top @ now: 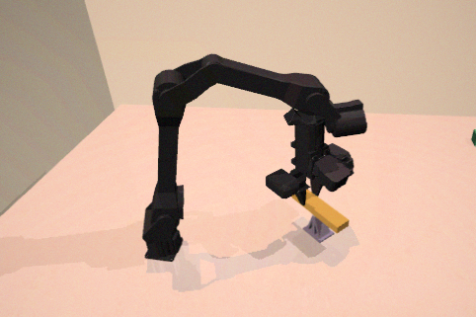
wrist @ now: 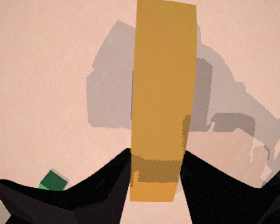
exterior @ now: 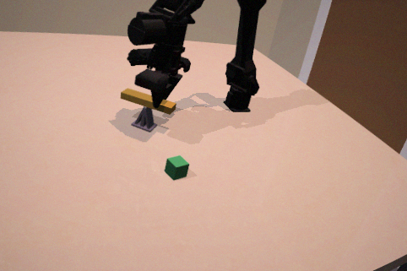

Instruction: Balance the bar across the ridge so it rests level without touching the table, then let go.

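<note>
A long orange-yellow bar (top: 327, 213) (exterior: 136, 98) (wrist: 164, 85) is held near one end by my gripper (top: 308, 198) (exterior: 160, 102) (wrist: 155, 155), which is shut on it. The rest of the bar sticks out over the grey-purple ridge stand (top: 318, 230) (exterior: 144, 120). The bar is off the table. It is at or just over the top of the stand; whether they touch cannot be told. In the wrist view the bar hides nearly all of the stand.
A small green cube (exterior: 176, 168) (wrist: 53, 180) lies on the table (top: 237, 281) (exterior: 253, 207), nearer to the exterior view than the stand. It shows partly at the right edge in the top view. The arm's base (top: 163, 237) (exterior: 238, 99) stands on the same table.
</note>
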Motion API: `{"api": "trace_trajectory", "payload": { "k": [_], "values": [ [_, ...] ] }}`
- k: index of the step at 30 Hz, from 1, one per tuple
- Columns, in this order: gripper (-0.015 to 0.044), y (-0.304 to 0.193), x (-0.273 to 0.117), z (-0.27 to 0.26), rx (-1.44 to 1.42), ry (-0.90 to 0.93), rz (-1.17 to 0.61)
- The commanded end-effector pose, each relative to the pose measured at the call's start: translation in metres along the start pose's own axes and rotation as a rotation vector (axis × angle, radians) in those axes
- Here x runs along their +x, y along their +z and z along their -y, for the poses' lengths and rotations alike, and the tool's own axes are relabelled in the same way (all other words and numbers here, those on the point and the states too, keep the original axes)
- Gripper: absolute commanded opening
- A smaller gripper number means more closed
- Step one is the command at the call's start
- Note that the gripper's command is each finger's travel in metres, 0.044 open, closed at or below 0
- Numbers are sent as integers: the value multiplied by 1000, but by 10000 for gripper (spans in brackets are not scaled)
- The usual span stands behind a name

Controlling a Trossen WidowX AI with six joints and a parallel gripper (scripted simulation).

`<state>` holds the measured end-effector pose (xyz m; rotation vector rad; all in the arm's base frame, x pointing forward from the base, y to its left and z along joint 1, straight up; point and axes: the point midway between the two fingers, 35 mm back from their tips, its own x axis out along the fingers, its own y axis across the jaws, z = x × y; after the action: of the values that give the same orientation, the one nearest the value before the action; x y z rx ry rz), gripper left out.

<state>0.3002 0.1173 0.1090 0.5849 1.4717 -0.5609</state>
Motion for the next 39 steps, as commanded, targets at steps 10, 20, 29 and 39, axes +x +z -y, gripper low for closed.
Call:
{"api": "trace_trajectory", "payload": {
  "k": [10,20,29,39],
  "values": [
    [0,0,1,0,5,3,-2],
    [0,0,2,0,5,3,-2],
    [0,0,3,0,5,3,-2],
    [0,0,4,0,5,3,-2]
  ]
}}
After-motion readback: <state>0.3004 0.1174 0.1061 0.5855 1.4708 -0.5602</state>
